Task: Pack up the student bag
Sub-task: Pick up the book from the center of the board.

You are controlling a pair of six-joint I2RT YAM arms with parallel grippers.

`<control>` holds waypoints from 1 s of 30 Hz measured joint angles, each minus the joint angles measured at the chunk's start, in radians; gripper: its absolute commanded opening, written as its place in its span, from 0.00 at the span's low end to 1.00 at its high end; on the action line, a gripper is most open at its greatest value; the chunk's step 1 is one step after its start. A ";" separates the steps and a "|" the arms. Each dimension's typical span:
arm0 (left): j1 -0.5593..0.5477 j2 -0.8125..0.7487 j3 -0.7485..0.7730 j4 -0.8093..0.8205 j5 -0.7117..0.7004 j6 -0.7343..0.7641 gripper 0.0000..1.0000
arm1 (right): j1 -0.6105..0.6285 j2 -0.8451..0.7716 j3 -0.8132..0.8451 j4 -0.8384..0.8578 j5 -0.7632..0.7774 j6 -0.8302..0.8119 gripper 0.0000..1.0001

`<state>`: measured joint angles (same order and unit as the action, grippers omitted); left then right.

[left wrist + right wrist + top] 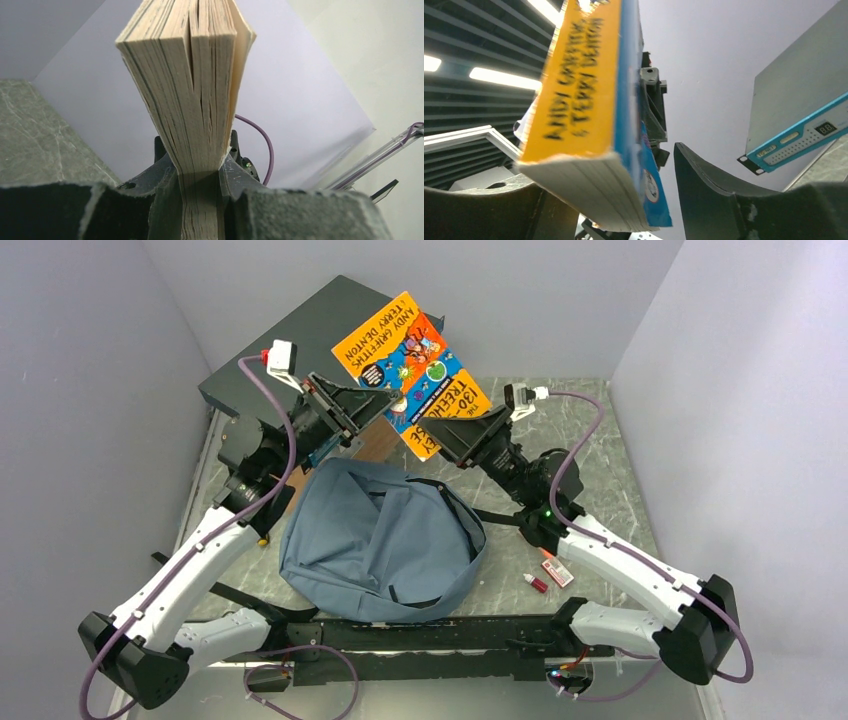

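Clamping the pale page edges of a thick orange-and-blue paperback book (pixel 415 360), the left gripper (pixel 385 405) held it in the air, both fingers pressed tight against the paper in the left wrist view; the pages fanned apart above the grip; the right gripper (pixel 447 437) sat at the book's other side with its jaws apart, the book between them and a clear gap showing between the blue cover and one finger (pixel 724 190) in the right wrist view; whether the other finger touched the book could not be told. The soft dusty blue-grey fabric backpack (pixel 370 540) lay flat at the middle of the grey-green marbled tabletop (pixel 600 470), toward its near edge, a black zip curving across its right side; the book hung just beyond the bag's far end. A flat dark grey metal box (pixel 270 350) lay at the far left corner; a small red-capped bottle (pixel 538 583) and a small red-and-white packet (pixel 557 572) lay side by side near the right edge.
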<state>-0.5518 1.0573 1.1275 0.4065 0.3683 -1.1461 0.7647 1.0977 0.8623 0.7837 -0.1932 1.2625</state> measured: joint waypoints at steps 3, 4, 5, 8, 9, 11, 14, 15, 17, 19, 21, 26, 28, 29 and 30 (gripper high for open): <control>0.003 0.000 -0.015 0.023 0.002 -0.020 0.00 | 0.000 0.000 0.026 -0.012 0.000 -0.023 0.24; 0.003 0.000 -0.021 0.027 0.005 -0.026 0.00 | 0.002 0.000 0.032 -0.012 -0.002 -0.033 0.14; 0.004 0.000 -0.026 0.035 0.007 -0.034 0.00 | 0.002 0.000 0.036 -0.019 -0.003 -0.043 0.02; 0.005 0.004 -0.026 0.044 0.024 -0.048 0.00 | 0.003 -0.008 0.037 -0.041 0.001 -0.070 0.00; 0.006 0.010 -0.026 0.052 0.035 -0.052 0.06 | 0.003 -0.017 0.037 -0.053 0.006 -0.082 0.00; 0.005 0.028 -0.026 0.066 0.064 -0.055 0.30 | 0.004 -0.056 0.037 -0.120 0.022 -0.123 0.00; 0.000 0.060 -0.011 0.046 0.132 -0.032 0.66 | 0.013 -0.163 0.036 -0.314 0.076 -0.218 0.00; -0.002 0.068 -0.002 0.004 0.159 0.002 0.85 | 0.015 -0.208 0.034 -0.386 0.107 -0.254 0.00; -0.007 0.075 0.024 -0.107 0.183 0.090 0.94 | 0.014 -0.325 0.031 -0.560 0.207 -0.333 0.00; -0.033 0.079 0.072 -0.270 0.167 0.203 0.91 | 0.011 -0.446 0.030 -0.721 0.334 -0.398 0.00; -0.093 0.076 0.103 -0.392 0.121 0.312 0.84 | 0.008 -0.546 0.034 -0.869 0.457 -0.447 0.00; -0.293 0.071 0.102 -0.588 -0.030 0.505 0.73 | 0.003 -0.676 0.129 -1.258 0.724 -0.515 0.00; -0.367 0.090 0.094 -0.642 -0.109 0.540 0.71 | 0.003 -0.674 0.158 -1.367 0.777 -0.521 0.00; -0.394 0.107 0.090 -0.660 -0.140 0.544 0.70 | 0.003 -0.674 0.160 -1.405 0.791 -0.522 0.00; -0.423 0.130 0.085 -0.676 -0.175 0.544 0.69 | 0.003 -0.673 0.160 -1.449 0.798 -0.523 0.00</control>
<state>-0.9749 1.1870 1.2125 -0.2699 0.1928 -0.6022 0.7673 0.4252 1.0225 -0.6655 0.6044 0.7399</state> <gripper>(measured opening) 0.715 0.266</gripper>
